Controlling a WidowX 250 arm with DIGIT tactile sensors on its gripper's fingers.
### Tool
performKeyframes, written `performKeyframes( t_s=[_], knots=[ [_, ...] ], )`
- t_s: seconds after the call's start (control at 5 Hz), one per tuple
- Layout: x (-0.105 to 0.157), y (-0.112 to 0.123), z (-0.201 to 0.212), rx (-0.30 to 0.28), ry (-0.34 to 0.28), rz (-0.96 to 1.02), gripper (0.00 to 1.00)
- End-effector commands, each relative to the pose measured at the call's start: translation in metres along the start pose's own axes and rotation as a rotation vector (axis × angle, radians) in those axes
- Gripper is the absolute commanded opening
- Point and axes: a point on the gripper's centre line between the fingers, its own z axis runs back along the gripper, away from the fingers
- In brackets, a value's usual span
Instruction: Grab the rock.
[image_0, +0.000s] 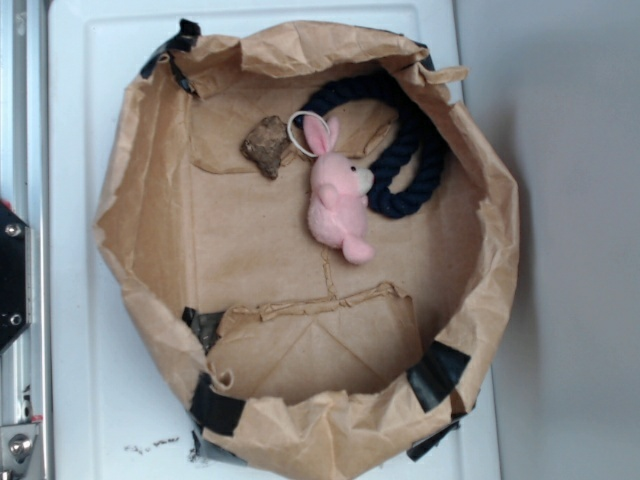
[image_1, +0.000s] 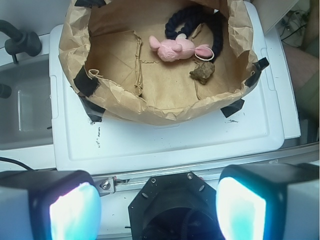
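My jaws stand wide apart and empty, well back from the paper bag (image_1: 150, 107) on the white desk (image_1: 165, 142), and the rock (image_1: 202, 72) lies ahead and slightly right on the bag's floor, just beside the pink bunny's (image_1: 175, 48) ears.

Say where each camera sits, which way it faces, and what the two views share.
Exterior: overhead, looking straight down into the paper bag on the white surface; a dark part at the left edge may be the robot.
Wrist: on the arm, looking forward and down past the gripper, whose fingers stand wide apart and empty, short of the bag.
Shared: the rock beside the pink bunny, and the dark rope, all inside the bag.
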Motion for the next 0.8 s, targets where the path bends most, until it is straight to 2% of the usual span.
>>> performKeyframes(
  t_s=[0.0, 0.4, 0.6],
  knots=[
    [0.000, 0.000, 0.000, 0.000, 0.000, 0.000, 1.00],
    [0.010, -0.018, -0.009, 0.017, -0.032, 0.072, 1.00],
    [0.022, -0.021, -0.011, 0.012, -0.014, 0.091, 1.00]
  ],
)
